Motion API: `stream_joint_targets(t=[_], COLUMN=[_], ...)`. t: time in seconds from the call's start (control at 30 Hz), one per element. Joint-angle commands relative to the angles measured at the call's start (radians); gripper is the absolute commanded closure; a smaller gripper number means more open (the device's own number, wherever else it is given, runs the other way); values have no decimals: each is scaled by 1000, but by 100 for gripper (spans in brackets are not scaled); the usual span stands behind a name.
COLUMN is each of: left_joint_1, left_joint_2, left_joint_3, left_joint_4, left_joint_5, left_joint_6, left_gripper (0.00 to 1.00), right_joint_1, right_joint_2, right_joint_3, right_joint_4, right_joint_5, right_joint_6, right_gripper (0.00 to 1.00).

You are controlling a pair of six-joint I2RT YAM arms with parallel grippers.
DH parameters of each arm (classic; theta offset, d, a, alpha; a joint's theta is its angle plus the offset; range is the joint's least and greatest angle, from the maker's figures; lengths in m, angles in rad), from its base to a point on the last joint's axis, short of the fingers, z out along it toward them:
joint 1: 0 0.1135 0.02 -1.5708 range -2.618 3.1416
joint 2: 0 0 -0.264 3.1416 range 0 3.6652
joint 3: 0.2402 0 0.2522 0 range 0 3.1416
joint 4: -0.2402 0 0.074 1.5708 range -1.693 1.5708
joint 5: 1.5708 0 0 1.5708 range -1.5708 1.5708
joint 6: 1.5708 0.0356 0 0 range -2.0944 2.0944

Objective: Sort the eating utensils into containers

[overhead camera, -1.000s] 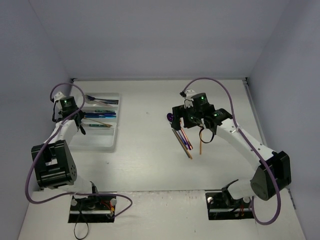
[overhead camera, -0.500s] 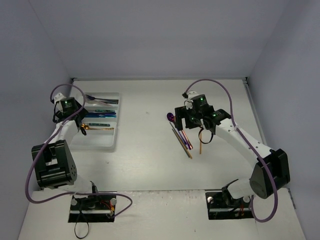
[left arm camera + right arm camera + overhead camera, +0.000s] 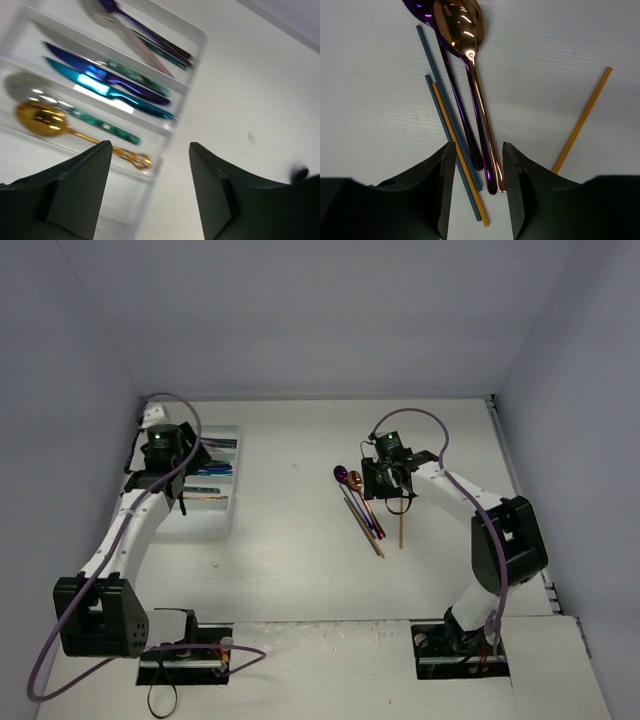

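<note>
Rose-gold spoon (image 3: 457, 25) & two purple spoons (image 3: 454, 95) lie on counter (image 3: 370, 75), handles betw. R tool (image 3: 478, 150) fingers, spread; L tool (image 3: 150, 150) spread, empty, over tray (image 3: 195, 40).

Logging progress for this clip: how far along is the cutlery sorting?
Done: several pieces, among them a gold spoon and blue knife, lie in the tray. In hand: nothing; the left gripper hangs open over the tray, and the right gripper, open, straddles the handles of two purple spoons and a copper spoon. Remaining: all three spoons and four sticks on the table.
</note>
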Motion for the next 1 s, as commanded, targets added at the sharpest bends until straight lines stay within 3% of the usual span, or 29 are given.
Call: stream_joint_targets(t=[0.0, 0.17, 0.4, 0.97], left_joint_1=[-183, -322, -415, -431], left_joint_2=[-32, -5, 47, 59], left_joint_3=[20, 21, 48, 50], left_joint_4=[-63, -63, -59, -57], left_joint_5=[36, 52, 66, 79], left_joint_6=[-13, -43, -52, -50], left_gripper=[39, 39, 39, 39], right_joint_1=[4, 7, 11, 34], right_joint_2=[82, 156, 224, 302], right_joint_3=[71, 92, 124, 181], right_joint_4=[17, 18, 20, 19], right_joint_5=[42, 79, 122, 121], right_joint_6=[25, 25, 17, -4], right_gripper=[63, 68, 74, 73])
